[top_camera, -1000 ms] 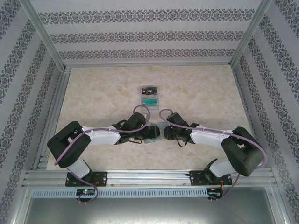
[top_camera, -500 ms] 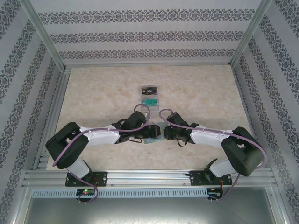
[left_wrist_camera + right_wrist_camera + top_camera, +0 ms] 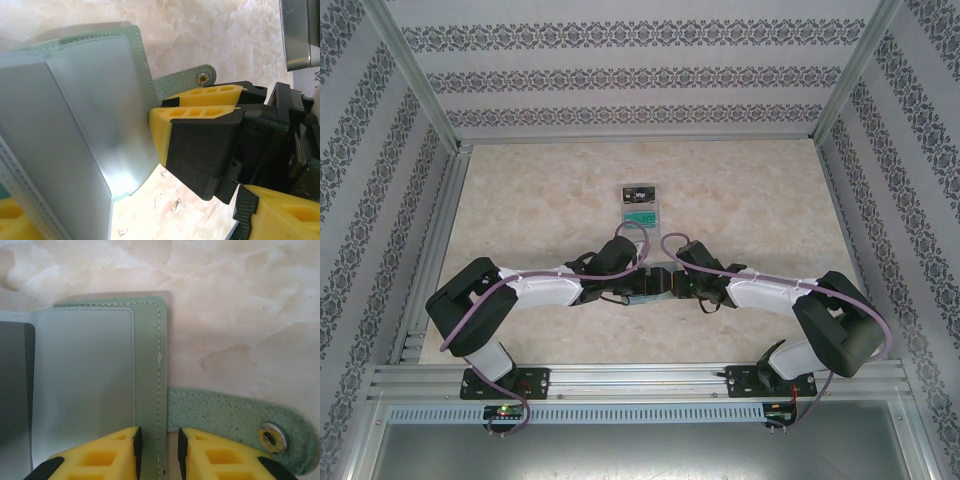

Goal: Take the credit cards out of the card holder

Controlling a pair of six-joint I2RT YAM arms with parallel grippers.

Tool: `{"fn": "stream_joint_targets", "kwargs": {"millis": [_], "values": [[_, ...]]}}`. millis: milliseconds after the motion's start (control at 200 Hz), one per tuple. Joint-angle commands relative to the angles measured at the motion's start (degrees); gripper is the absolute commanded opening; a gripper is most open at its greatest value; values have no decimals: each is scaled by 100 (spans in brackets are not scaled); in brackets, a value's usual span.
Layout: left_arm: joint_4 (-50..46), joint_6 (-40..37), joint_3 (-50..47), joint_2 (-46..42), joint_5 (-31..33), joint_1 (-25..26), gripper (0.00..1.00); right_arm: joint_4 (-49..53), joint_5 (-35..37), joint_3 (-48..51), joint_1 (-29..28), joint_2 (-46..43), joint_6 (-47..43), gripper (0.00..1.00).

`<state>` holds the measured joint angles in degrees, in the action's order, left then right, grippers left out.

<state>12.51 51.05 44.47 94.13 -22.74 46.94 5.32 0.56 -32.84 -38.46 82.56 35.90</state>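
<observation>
- between the two grippers, near the middle of the table [image 3: 520, 200], lies the card holder [image 3: 150, 340], opened out so that its bluish-grey inner pockets [image 3: 85, 380] face up and its closure tab [image 3: 225, 412] hangs loose to one side, snap [image 3: 270, 436] undone.
- the right gripper [image 3: 157, 440] has its yellow fingers drawn nearly together with the holder's green border strip between them, but i read it as still part open around that edge, not yet clamped, just beside the root of the tab.
- the left gripper [image 3: 140, 215] has its fingers spread wide; one pocket leaf stands up close against one of them, and nothing looks pinched.
- farther out on the table, well apart from the holder, sits a pale tray [image 3: 658, 204] holding a black card [image 3: 639, 191] and a teal card [image 3: 640, 216] side by side.
- progress, as a judgement: the holder is open and two cards are already out, so the job is partly done. a dark shape shows behind the pocket at the left edge of the right wrist view and may be a card still inside; i cannot tell whether it is, nor how many remain.
- counts: one card holder, one tab with one snap, two cards out of it, one tray, two grippers.
</observation>
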Motion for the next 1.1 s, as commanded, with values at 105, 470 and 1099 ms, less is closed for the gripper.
{"fn": "stream_joint_targets", "kwargs": {"millis": [105, 470, 1099], "values": [[226, -21, 183, 14, -154, 93, 83, -74, 23, 167, 95, -138, 114, 31], [150, -81, 600, 284, -149, 290, 81, -57, 208, 576, 475, -886, 251, 31], [-265, 395, -354, -182, 1236, 171, 45, 56, -139, -314, 82, -36, -349, 19]]}}
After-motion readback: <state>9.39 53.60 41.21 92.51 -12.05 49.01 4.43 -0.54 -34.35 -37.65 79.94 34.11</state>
